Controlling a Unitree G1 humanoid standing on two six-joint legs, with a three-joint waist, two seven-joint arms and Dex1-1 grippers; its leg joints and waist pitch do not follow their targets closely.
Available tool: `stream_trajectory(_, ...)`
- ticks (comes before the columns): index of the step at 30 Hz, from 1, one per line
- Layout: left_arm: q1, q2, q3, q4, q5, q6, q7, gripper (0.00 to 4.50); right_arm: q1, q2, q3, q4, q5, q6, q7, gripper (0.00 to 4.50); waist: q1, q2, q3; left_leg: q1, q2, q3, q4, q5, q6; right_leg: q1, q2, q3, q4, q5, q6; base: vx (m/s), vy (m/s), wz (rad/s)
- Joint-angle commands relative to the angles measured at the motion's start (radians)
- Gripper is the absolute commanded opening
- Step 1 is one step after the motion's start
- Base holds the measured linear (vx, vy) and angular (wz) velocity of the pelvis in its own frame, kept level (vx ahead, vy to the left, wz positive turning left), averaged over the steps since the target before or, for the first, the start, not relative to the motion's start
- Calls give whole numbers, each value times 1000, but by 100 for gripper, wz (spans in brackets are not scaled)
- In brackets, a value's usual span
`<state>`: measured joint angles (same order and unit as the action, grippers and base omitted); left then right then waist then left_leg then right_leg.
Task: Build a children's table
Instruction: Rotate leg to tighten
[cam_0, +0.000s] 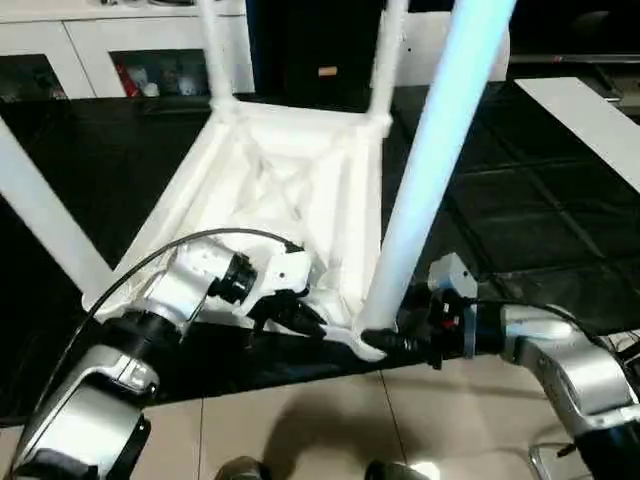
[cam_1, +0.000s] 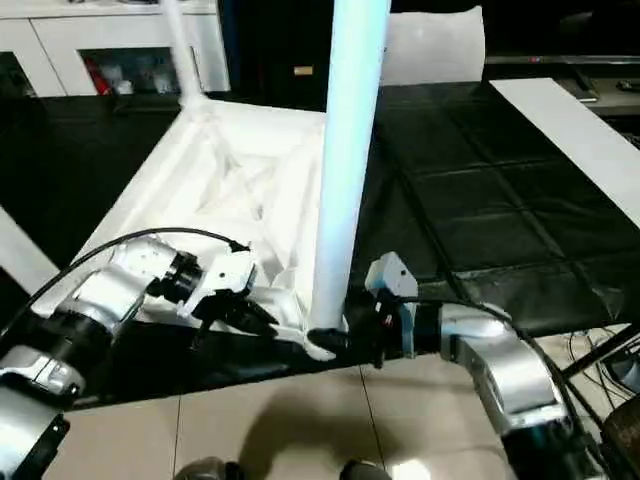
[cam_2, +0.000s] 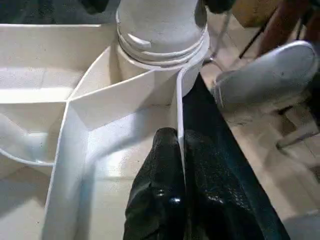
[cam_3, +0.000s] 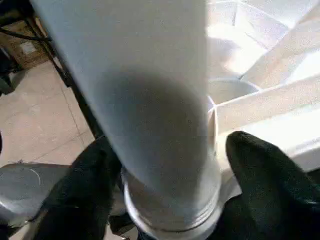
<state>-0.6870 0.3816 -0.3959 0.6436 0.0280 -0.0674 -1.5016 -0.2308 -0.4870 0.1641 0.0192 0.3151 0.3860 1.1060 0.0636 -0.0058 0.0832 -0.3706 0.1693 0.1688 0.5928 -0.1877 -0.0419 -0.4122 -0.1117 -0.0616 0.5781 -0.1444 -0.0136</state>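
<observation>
Black matting covers the tabletop (cam_0: 540, 230), with white cabinets (cam_0: 100, 50) behind it at 12 o'clock. On it the children's table (cam_0: 290, 190) lies upside down, ribbed underside up, and the near leg (cam_0: 430, 170) stands in the corner socket at my 5 o'clock.

My left gripper (cam_2: 180, 145) has its jaws closed on the thin raised rim just beside that socket. My right gripper (cam_3: 170, 165) sits at the leg's base, one black finger (cam_3: 260, 170) on each side — whether they press the leg or merely flank it, I cannot tell.

My worry: threads show above the socket in the left wrist view, so I judge the leg not fully seated. If the right jaws slip, or the rim pinch lets go, the top could swing on the mat and the leg go in crooked or lean over.

Every leg's far end runs out of frame, and the far sockets are too small to check.
</observation>
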Motion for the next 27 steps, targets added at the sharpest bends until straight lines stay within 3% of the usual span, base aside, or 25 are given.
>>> stream_trajectory(1, -29, -10, -46, 3, 18, -31, -56, 0, -28, -24, -2, 13, 33, 3, 61, 322, -4, -14, -81, 11, 52, -2, -74, -191, 60, 53, -39, 36, -53, -277, -216, 0, 0, 0)
stream_trajectory(11, -39, -10, -47, 41, 19, -53, -72, 0, -70, -48, 24, 57, 54, 22, 158, 229, 3, -18, -84, 11, 54, 1, -69, -165, 66, 56, -39, 33, -48, -255, -232, 0, 0, 0)
stream_trajectory(19, -36, -17, -32, 52, 6, -36, -52, 0, -54, -37, 23, 31, 85, 58, 157, 204, 10, -18, -85, 14, 56, 2, -70, -159, 63, 54, -37, 33, -48, -258, -229, 0, 0, 0)
stream_trajectory(23, -20, -40, 1, 22, -8, 36, 30, 0, -22, 5, 23, -29, 61, 110, 36, 204, 12, -17, -84, 15, 55, 1, -73, -172, 48, 54, -38, 35, -50, -271, -217, 0, 0, 0)
stream_trajectory(24, -12, -53, 10, 6, -7, 73, 73, 0, -17, 40, 21, -33, 33, 123, -45, 204, 11, -8, -83, 16, 53, -2, -76, -209, 29, 54, -39, 33, -55, -326, -201, 0, 0, 0)
stream_trajectory(26, -7, -65, 19, -4, -10, 105, 103, 0, -17, 72, 15, -31, 19, 135, -105, 204, 6, -12, -78, 14, 52, -3, -80, -242, 14, 50, -38, 33, -63, -378, -184, 0, 0, 0)
stream_trajectory(27, -2, -80, 30, -13, -15, 136, 136, 0, -19, 106, 6, -27, 15, 152, -160, 202, 0, -13, -75, 17, 49, -6, -82, -286, -4, 48, -39, 30, -70, -448, -163, 0, 0, 0)
